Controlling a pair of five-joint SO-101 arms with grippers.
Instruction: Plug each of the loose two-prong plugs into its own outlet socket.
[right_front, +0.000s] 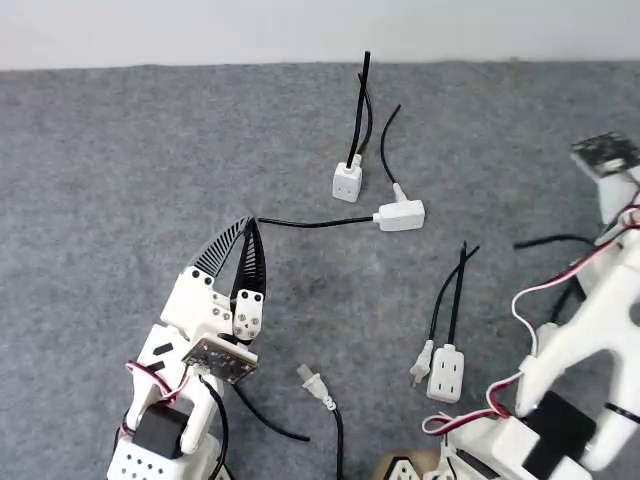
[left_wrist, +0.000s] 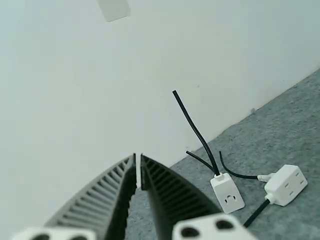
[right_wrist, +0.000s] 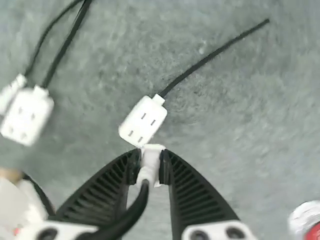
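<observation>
My left gripper (right_front: 250, 224) (left_wrist: 138, 159) is shut, its tips raised above the carpet at the end of a black cord that runs to a white outlet block (right_front: 402, 215) (left_wrist: 286, 184). A small white plug (right_front: 397, 191) (left_wrist: 262, 176) meets that block. A cube outlet (right_front: 347, 181) (left_wrist: 227, 193) lies beside it. My right gripper (right_wrist: 149, 156) is shut on a white plug (right_wrist: 150, 165), which is in the air above a white outlet (right_wrist: 143, 121). A loose two-prong plug (right_front: 318, 385) lies near the front. Another plug (right_front: 421, 362) rests beside an outlet (right_front: 447, 372) (right_wrist: 25, 115).
Grey carpet covers the table. The right arm (right_front: 600, 310) stands over the right edge, with red and white wires looping beside it. Black cords trail from some outlets toward the back wall. Open carpet lies at the far left.
</observation>
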